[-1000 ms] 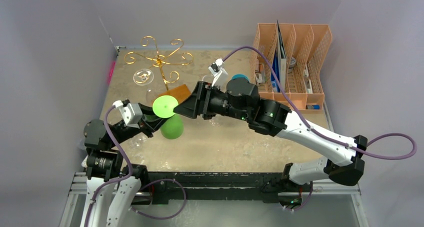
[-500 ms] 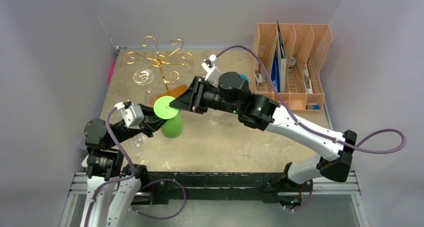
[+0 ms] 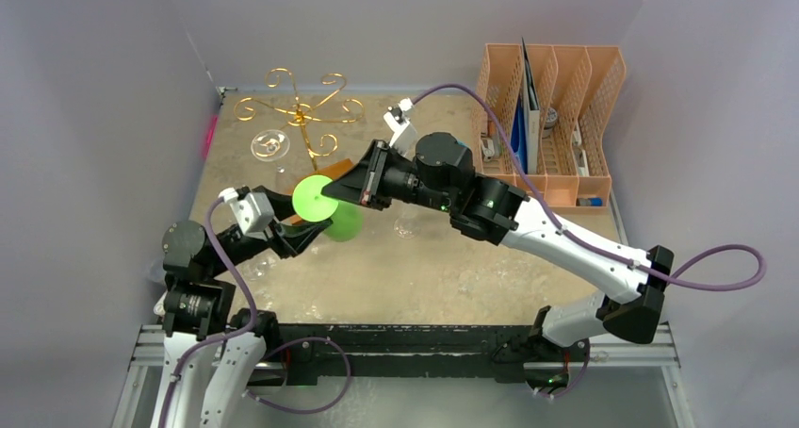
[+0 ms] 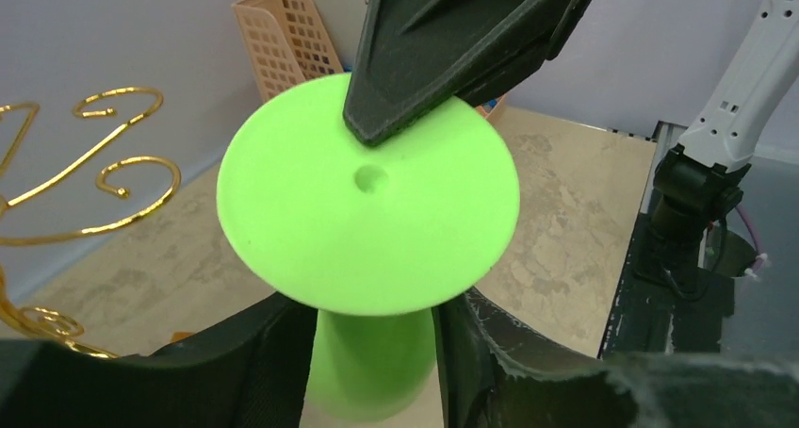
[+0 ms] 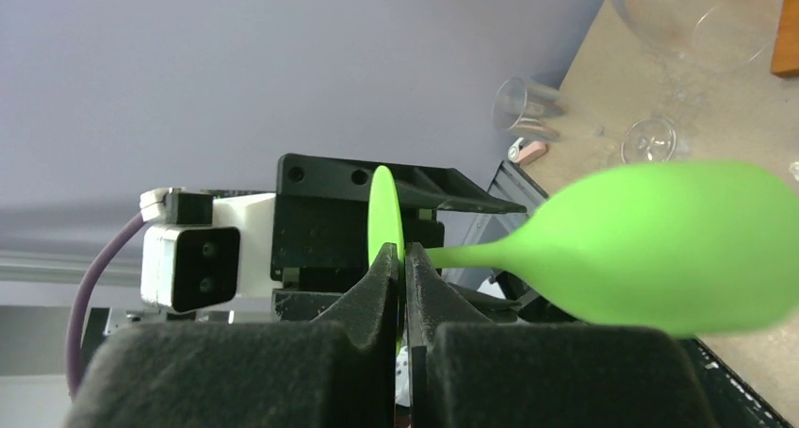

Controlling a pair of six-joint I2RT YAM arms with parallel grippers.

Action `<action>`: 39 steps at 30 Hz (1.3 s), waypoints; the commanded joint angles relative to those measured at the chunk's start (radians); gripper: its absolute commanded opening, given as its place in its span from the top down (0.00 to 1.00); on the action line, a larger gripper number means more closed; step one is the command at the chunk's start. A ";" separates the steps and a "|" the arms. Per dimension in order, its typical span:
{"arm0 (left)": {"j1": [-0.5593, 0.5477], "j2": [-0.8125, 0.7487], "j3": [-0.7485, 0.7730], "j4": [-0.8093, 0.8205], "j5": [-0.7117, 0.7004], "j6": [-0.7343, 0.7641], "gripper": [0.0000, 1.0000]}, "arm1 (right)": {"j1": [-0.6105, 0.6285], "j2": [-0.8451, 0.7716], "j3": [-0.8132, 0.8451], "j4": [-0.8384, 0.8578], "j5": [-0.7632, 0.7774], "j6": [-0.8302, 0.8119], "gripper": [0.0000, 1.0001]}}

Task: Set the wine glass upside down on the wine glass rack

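Top external view: the green wine glass (image 3: 318, 203) is held off the tabletop (image 3: 452, 268) at about 5 o'clock from the post of the gold wine glass rack (image 3: 301, 119), near it but apart from its curled arms. The glass is upside down, its round foot facing up to the camera and its bowl below it. The right fingers (image 3: 354, 189) reach in from 3 o'clock and are clamped together on the rim of the foot; the right wrist view shows the thin green disc pinched edge-on between them (image 5: 375, 301), with the stem and bowl (image 5: 660, 249) running off to 3 o'clock. The left fingers (image 3: 301, 241) are spread apart just under the glass's foot; in the left wrist view they (image 4: 254, 362) flank the bowl below the foot (image 4: 367, 197), and I cannot tell whether they touch it. An orange organiser (image 3: 556, 98) stands at the tabletop's 1 o'clock corner.
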 commanded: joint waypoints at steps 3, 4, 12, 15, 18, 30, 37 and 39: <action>-0.005 -0.041 0.042 -0.103 -0.120 -0.044 0.43 | -0.022 -0.025 0.055 -0.015 0.082 -0.071 1.00; -0.005 -0.054 0.045 -0.122 -0.142 -0.046 0.41 | -0.026 -0.025 0.061 -0.023 0.094 -0.077 1.00; -0.005 -0.126 0.095 -0.292 -0.448 -0.206 0.35 | -0.098 -0.036 0.109 -0.075 0.205 -0.150 1.00; -0.005 -0.123 0.136 -0.376 -0.577 -0.308 0.33 | -0.126 -0.037 0.141 -0.099 0.242 -0.196 1.00; -0.005 -0.121 0.184 -0.451 -0.634 -0.324 0.33 | -0.155 -0.046 0.151 -0.107 0.279 -0.228 1.00; -0.005 -0.087 0.308 -0.511 -0.614 -0.250 0.33 | -0.299 0.083 0.336 -0.087 0.196 -0.372 1.00; -0.005 -0.071 0.334 -0.483 -0.639 -0.267 0.33 | -0.368 0.221 0.497 -0.049 0.114 -0.418 1.00; -0.005 -0.050 0.347 -0.463 -0.705 -0.267 0.33 | -0.372 0.266 0.542 -0.010 0.102 -0.439 1.00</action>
